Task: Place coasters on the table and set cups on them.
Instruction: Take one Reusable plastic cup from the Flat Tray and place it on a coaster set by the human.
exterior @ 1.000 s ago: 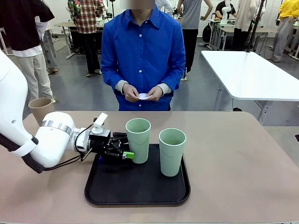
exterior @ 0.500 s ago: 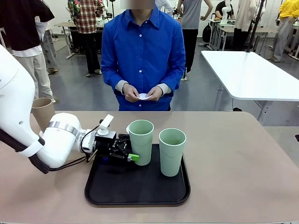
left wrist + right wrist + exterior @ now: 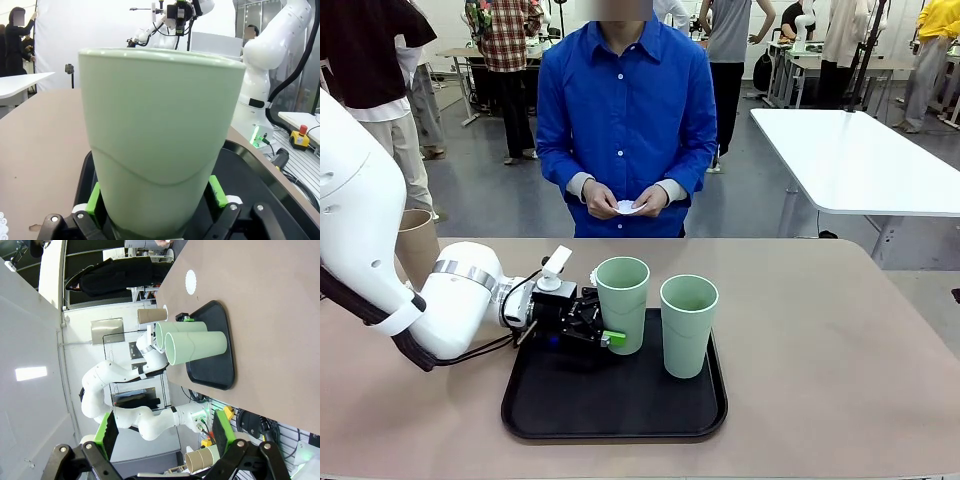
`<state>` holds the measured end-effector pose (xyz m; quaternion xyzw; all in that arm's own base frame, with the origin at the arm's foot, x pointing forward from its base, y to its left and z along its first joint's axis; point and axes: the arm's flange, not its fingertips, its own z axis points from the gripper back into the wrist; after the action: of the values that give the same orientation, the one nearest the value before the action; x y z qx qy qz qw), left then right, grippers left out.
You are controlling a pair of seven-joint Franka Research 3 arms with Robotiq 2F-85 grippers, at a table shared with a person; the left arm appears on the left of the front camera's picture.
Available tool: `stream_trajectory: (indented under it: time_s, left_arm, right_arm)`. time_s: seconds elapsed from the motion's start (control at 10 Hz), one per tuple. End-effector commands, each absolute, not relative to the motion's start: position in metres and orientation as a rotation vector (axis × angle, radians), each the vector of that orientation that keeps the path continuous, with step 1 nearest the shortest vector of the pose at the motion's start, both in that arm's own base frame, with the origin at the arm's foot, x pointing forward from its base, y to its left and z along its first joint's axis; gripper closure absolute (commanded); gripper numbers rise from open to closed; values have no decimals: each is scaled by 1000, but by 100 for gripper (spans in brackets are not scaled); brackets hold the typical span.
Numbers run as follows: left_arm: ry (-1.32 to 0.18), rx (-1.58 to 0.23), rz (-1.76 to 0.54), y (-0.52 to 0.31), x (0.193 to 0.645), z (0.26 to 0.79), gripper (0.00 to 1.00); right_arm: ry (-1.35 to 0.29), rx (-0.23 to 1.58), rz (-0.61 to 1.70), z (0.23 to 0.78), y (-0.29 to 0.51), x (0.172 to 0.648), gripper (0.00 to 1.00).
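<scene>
Task looked barely begun, a cup lift about to start.
On the bench (image 3: 820, 330), the black tray (image 3: 620, 415) carried both mint cups (image 3: 688, 320); the left claw (image 3: 608, 328) straddled the left one's base, spread and unclenched, while the right claw (image 3: 162, 432) hung released and empty. One coaster (image 3: 190, 279) lay bare on the bench; the person's hands (image 3: 603, 197) held another.

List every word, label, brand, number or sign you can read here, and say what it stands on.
No readable text in any view.
mint cups, tan cup, black tray: plain, no print.
yellow box with a red button, left wrist view: any marking is too small to read.
</scene>
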<state>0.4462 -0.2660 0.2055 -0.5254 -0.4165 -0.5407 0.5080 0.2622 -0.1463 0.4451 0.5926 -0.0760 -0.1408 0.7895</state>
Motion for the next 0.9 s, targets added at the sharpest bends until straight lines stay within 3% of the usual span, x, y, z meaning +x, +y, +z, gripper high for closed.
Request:
stream_trajectory:
  time_s: [0.0,0.1,0.2,0.3,0.4,0.6,0.7,0.8]
  left_arm:
    - [-1047,-1238,-1319,-275,447,202,0]
    - [-1043,-1245,-1317,-275,447,204,0]
    - [-1051,-1260,-1319,-274,446,204,59]
    - [-1045,-1259,-1318,-274,447,205,59]
    - [-1043,-1255,-1320,-274,446,207,100]
    - [-1047,-1245,-1322,-273,445,210,100]
    - [-1068,-1226,-1320,-271,445,214,76]
    - [-1076,-1220,-1320,-270,445,233,28]
  right_arm:
    - [-174,1296,-297,446,-145,263,0]
    - [-174,1296,-297,446,-145,263,0]
    - [-174,1296,-297,446,-145,263,0]
    - [-174,1296,-297,446,-145,263,0]
    - [-174,1296,-297,446,-145,263,0]
    - [-174,1296,-297,446,-145,263,0]
    - [-174,1296,-297,446,-145,263,0]
    - [-174,1296,-297,446,-145,263,0]
